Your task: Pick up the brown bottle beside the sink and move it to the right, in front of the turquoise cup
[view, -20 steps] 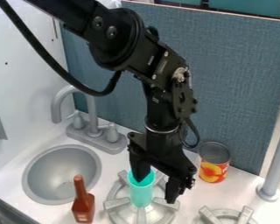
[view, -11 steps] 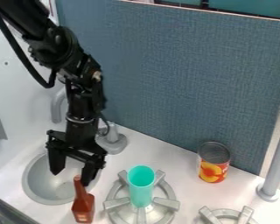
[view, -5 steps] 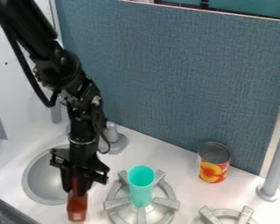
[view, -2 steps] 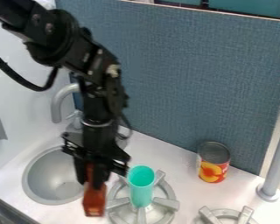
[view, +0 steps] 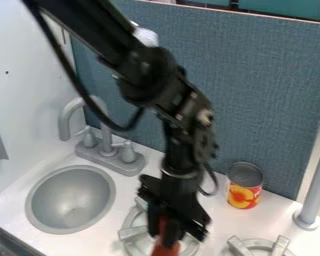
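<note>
In the camera view, which looks down at a slant on a white counter (view: 279, 218), the black arm (view: 149, 70) comes in from the top edge, left of centre, and slants down to the right, a thick black cable (view: 69, 77) looping beside it. Its gripper (view: 164, 234) hangs low, a little right of centre, closed around a red-brown bottle (view: 165, 249). The bottle is roughly upright, its upper part between the fingers and its lower end cut off by the bottom edge. Bottle and gripper are in front of a silver burner (view: 130, 233), whose left side and rim show around them; whether the bottle touches the burner I cannot tell. To the left, a round grey sink (view: 69, 197) is set into the counter, with a grey faucet (view: 106, 140) and its two knobs behind it. To the right of the gripper and apart from it, a can (view: 244, 192) with a red and yellow label stands upright near a blue panel (view: 263, 90) that rises along the back. Part of a second burner (view: 259, 244) shows at the bottom right, and a grey post (view: 315, 185) stands beyond it at the right edge. A white wall (view: 29, 75) closes the left side.
</note>
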